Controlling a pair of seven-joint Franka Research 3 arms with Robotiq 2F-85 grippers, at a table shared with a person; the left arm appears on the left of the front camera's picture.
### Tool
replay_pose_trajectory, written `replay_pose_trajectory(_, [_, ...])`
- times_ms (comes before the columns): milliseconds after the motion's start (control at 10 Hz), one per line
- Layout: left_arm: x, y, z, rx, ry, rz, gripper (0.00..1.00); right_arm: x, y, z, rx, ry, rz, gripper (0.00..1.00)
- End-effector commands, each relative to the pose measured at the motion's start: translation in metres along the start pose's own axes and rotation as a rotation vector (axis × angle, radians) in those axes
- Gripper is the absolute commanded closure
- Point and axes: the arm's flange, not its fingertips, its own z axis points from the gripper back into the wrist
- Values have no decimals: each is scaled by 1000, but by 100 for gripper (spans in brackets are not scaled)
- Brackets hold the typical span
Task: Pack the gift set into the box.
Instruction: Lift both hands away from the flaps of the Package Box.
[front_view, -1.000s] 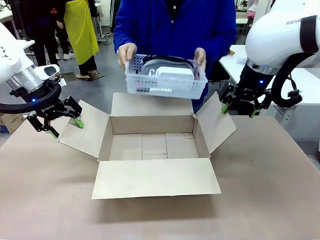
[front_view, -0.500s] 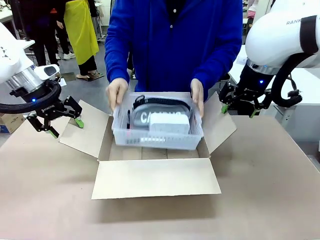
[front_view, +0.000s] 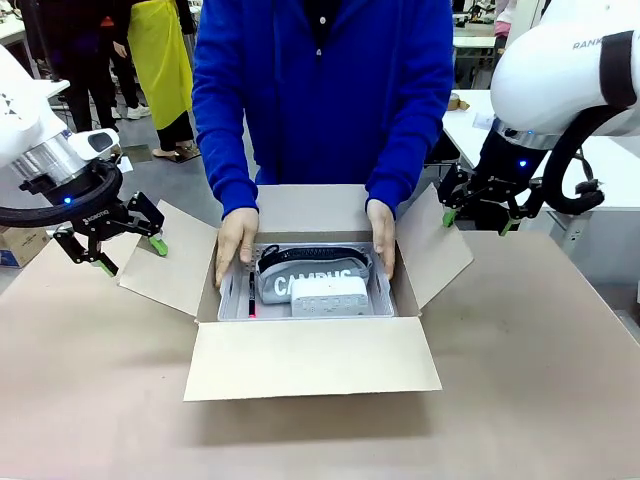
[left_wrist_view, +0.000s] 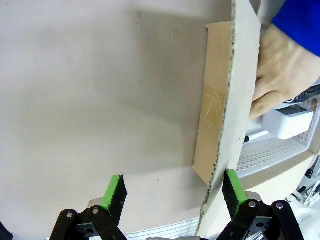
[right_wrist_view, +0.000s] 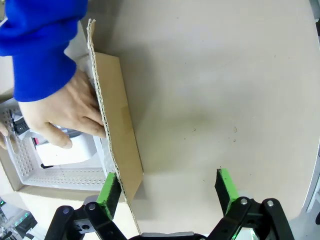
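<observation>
Table (front_view: 90, 400) surface lies bare and roomy on the outer side of each gripper and on the robot's side of both.

Between the grippers stands the box (front_view: 300, 375) with all four flaps folded outward. Its near flap lies flat, and each side flap slopes up toward the gripper on that side.

The left gripper (front_view: 132, 255) hangs just off the outer edge of its side flap (front_view: 165, 262), fingers spread and nothing between them. The right gripper (front_view: 478, 221) hangs by the upper corner of the opposite flap (front_view: 438, 250), likewise spread and empty.

Low inside the box sits the white tray (front_view: 233, 305). A person's hand (front_view: 236, 243) is on the end nearer the left gripper, and the other hand (front_view: 381, 236) is on the end nearer the right gripper. Each is squeezed between tray and box wall, with little room there. Whether the tray rests on the box floor cannot be told.

In the tray lie the grey pouch (front_view: 305, 283) lettered CAMPUS and the small white box (front_view: 328, 298) touching its near side. The pen (front_view: 251, 300) lies along the end by the left-gripper-side hand.

The left wrist view adds the flap's corrugated edge running close past one green pad (left_wrist_view: 232, 186), and the tray's perforated wall beyond it. The right wrist view shows the same for its own flap, whose edge passes beside one pad (right_wrist_view: 110, 189). In both, contact between pad and flap cannot be told, and open table fills the gap between the fingers.
</observation>
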Motion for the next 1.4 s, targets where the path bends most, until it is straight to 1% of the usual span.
replay_pose_trajectory(0, [-2,-1,1,19,-9,10,0,1,1,3,-23,-5,-18,0])
replay_pose_trajectory(300, [-2,-1,1,19,-9,10,0,1,1,3,-23,-5,-18,0])
replay_pose_trajectory(400, [0,0,0,0,0,0,0,0,0,0,0,0,0,0])
replay_pose_trajectory(500, [1,14,40,-151,173,-100,0,5,-28,37,152,35,-73,0])
replay_pose_trajectory(600, [3,52,87,-432,396,-242,0,-2,-82,86,392,75,-151,0])
replay_pose_trajectory(700, [9,98,113,-813,545,-337,0,-15,-138,118,704,185,-141,0])
replay_pose_trajectory(800, [19,146,115,-1164,565,-345,0,-22,-191,120,953,214,-295,0])
replay_pose_trajectory(900, [31,184,103,-1375,547,-267,0,-28,-231,96,1153,307,-348,0])
replay_pose_trajectory(1000, [46,211,85,-1539,566,-186,0,-28,-253,56,1220,356,-448,0])
replay_pose_trajectory(1100, [54,209,75,-1532,604,-29,0,-22,-255,29,1202,390,-542,0])
replay_pose_trajectory(1200, [-7,200,113,-797,202,-317,0,-52,-246,114,849,170,-228,0])
replay_pose_trajectory(1300, [-7,200,113,-797,202,-317,0,-52,-246,114,849,170,-228,0])
